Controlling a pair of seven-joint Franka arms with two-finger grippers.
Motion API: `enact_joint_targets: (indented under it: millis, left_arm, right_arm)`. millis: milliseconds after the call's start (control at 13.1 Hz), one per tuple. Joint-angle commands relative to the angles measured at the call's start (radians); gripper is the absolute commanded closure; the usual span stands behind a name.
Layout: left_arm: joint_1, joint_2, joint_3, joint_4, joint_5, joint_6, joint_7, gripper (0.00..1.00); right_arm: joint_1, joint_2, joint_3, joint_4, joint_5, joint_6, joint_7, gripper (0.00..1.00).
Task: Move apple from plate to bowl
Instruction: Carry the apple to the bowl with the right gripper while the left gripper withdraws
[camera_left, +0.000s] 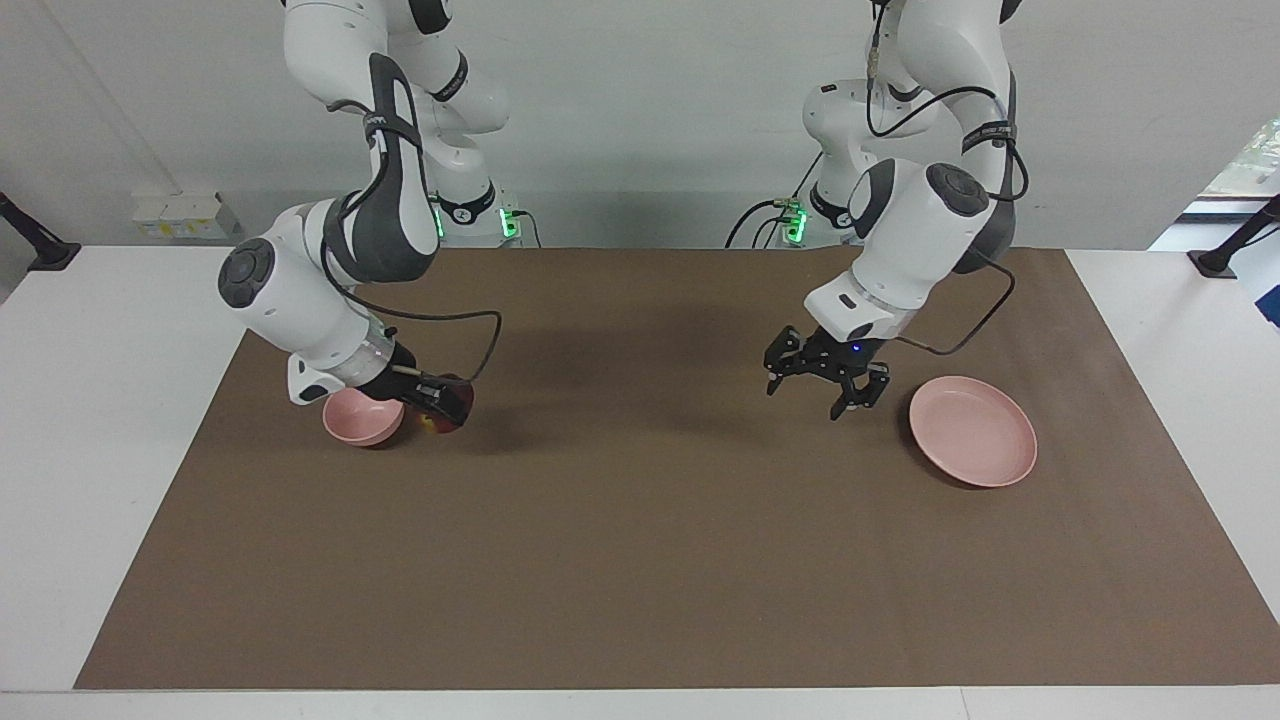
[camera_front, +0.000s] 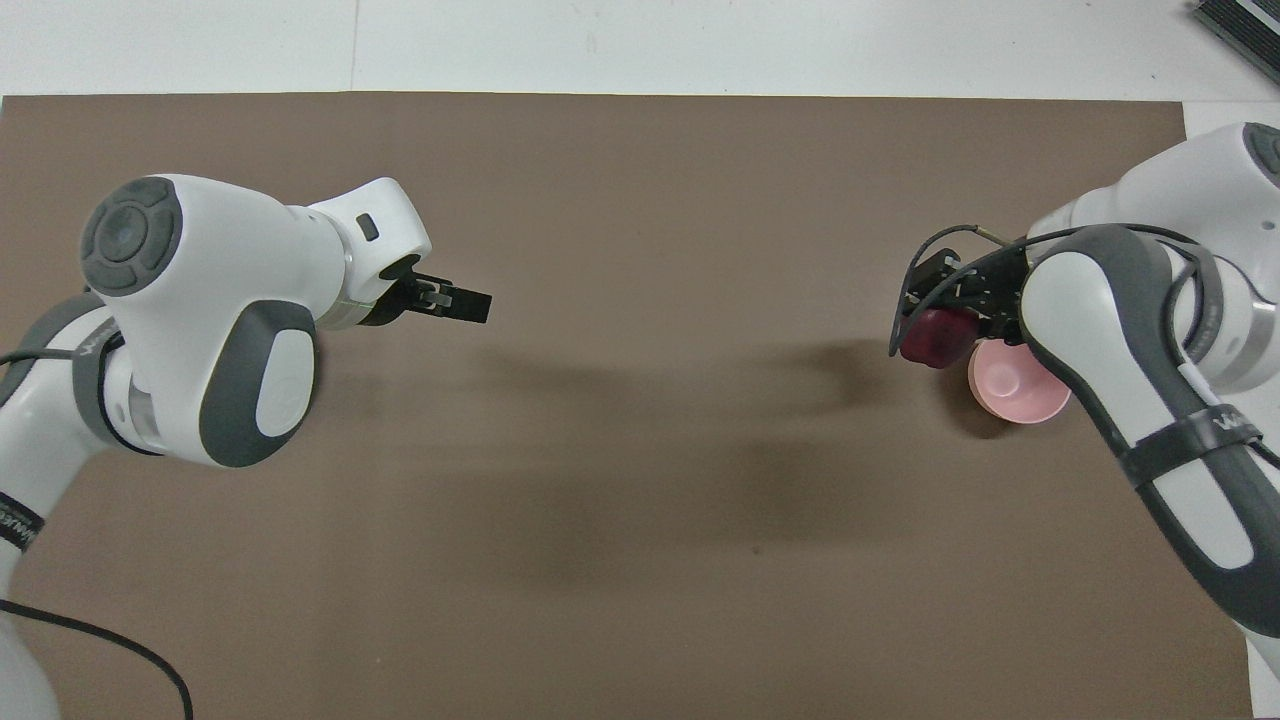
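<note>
Brown paper mat (camera_left: 640, 560) is your biggest surface: flat, matte, covering the white table (camera_left: 110, 420) almost end to end. Take the bowl (camera_left: 358, 418) as your landmark.

You're in the carrying step, close to the drop. Your right gripper (camera_left: 447, 403) is clamped on the apple (camera_left: 452, 402), holding it just beside the bowl's rim, toward the middle of the mat, and not yet over the hollow. Your next move, as I judge it, is a short shift to bring the fruit above the bowl's centre, then a lowering and a release; the bowl is barely wider than the apple, so centre it well.

Pale pink and flat with a low rim, the plate (camera_left: 975, 432) lies bare, well apart from the bowl at the left arm's end. Your left gripper (camera_left: 825, 385) hangs near it, fingers spread, holding nothing; that arm is still drawing back to its side.

Small, deep, round, matte pink: that's the bowl. Smallest is the apple, round, dark red and glossy.
</note>
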Motion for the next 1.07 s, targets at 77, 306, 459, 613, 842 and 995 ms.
enact_joint_targets:
  millis: [77, 306, 459, 613, 842, 995]
  left_arm:
    - [0.041, -0.004, 0.003, 0.027, 0.207, -0.103, -0.012, 0.00]
    - [0.098, -0.013, 0.006, 0.128, 0.229, -0.221, -0.008, 0.00]
    - [0.086, -0.019, 0.040, 0.263, 0.226, -0.372, -0.005, 0.00]
    - [0.017, -0.028, 0.125, 0.355, 0.220, -0.491, -0.003, 0.00]
    - [-0.085, -0.080, 0.259, 0.405, 0.212, -0.618, 0.000, 0.00]
    - [-0.162, -0.146, 0.352, 0.403, 0.183, -0.678, 0.006, 0.00]
  right_arm:
    - [-0.087, -0.024, 0.006, -0.045, -0.163, 0.041, -0.168, 1.00]
    - [-0.106, -0.027, 0.006, -0.113, -0.228, 0.114, -0.233, 1.00]
    - [-0.106, -0.041, 0.006, -0.151, -0.228, 0.132, -0.234, 1.00]
    - [-0.106, -0.053, 0.006, -0.170, -0.230, 0.129, -0.239, 1.00]
    - [-0.117, -0.058, 0.004, -0.184, -0.240, 0.130, -0.265, 1.00]
    - [-0.128, -0.055, 0.004, -0.184, -0.241, 0.133, -0.273, 0.88]
